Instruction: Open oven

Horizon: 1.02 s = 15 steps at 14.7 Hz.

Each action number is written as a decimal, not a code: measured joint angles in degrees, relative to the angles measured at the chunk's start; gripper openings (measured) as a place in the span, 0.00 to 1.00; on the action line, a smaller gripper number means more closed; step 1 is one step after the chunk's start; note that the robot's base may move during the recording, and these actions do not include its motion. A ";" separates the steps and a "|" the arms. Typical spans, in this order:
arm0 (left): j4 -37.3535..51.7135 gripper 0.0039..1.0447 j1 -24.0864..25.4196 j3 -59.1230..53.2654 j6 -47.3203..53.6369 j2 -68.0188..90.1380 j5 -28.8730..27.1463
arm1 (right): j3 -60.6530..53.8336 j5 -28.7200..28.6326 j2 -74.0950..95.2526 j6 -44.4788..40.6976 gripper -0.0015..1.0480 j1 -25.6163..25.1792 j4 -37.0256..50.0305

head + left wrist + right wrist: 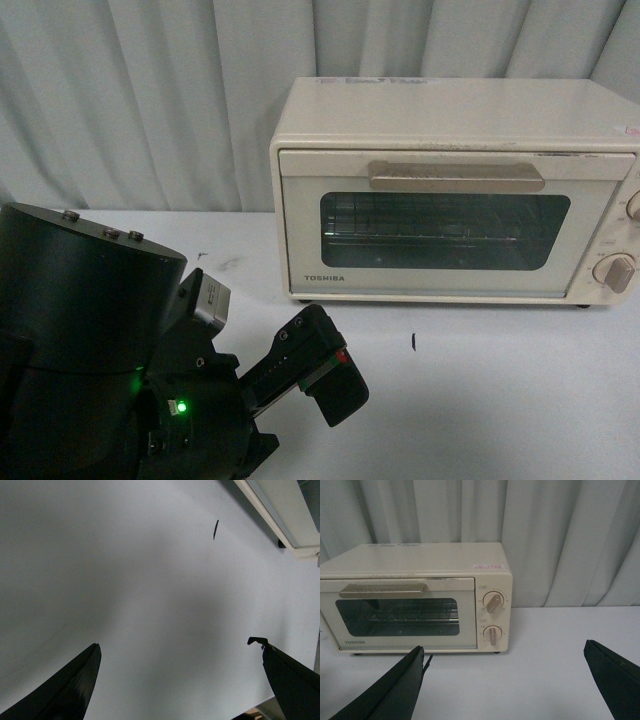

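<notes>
With the door [300, 225] shut and left hand [180, 682] and right hand [502, 690] both spread wide, close the right hand squarely over the toaster oven [450, 110] beige bar handle [455, 176], then pull outward-down.

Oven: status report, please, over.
Left gripper open, above table. Right gripper open, facing oven. Door shut, handle untouched. Nothing blocks it.

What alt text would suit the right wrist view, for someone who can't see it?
A cream oven sits shut on a white table before a pale curtain, with a bar handle across the top of its glass door and two knobs beside it. The right gripper, dark fingers spread wide and empty, frames the foreground.
</notes>
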 joint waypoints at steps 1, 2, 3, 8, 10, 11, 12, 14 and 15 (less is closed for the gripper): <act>0.04 0.94 -0.15 0.20 -0.46 0.39 0.00 | 0.00 0.02 0.00 0.00 0.94 0.00 0.00; 0.11 0.94 -0.22 0.31 -0.81 0.59 0.00 | 0.00 0.00 0.00 0.02 0.94 0.00 0.02; 0.57 0.94 -0.35 0.52 -1.70 1.27 0.00 | 0.00 0.00 0.00 0.00 0.94 0.00 0.00; 2.34 0.94 -3.45 2.84 -10.32 4.87 -0.68 | 0.00 0.00 0.00 0.00 0.94 0.00 0.02; 2.62 0.94 -4.66 4.50 -12.92 6.99 -2.23 | 0.00 0.00 0.00 0.02 0.94 0.00 0.00; 3.52 0.94 -4.09 7.48 -15.04 10.27 -4.37 | 0.00 0.00 0.00 0.02 0.94 0.00 0.00; 3.32 0.94 -4.00 9.07 -16.04 11.52 -4.79 | 0.00 0.00 0.00 0.00 0.94 0.00 0.00; 2.95 0.94 -4.24 9.75 -16.09 12.00 -5.33 | 0.00 0.00 0.00 0.00 0.94 0.00 0.00; 3.08 0.94 -4.44 9.86 -16.09 12.11 -5.49 | 0.00 0.02 0.00 0.00 0.94 0.00 0.00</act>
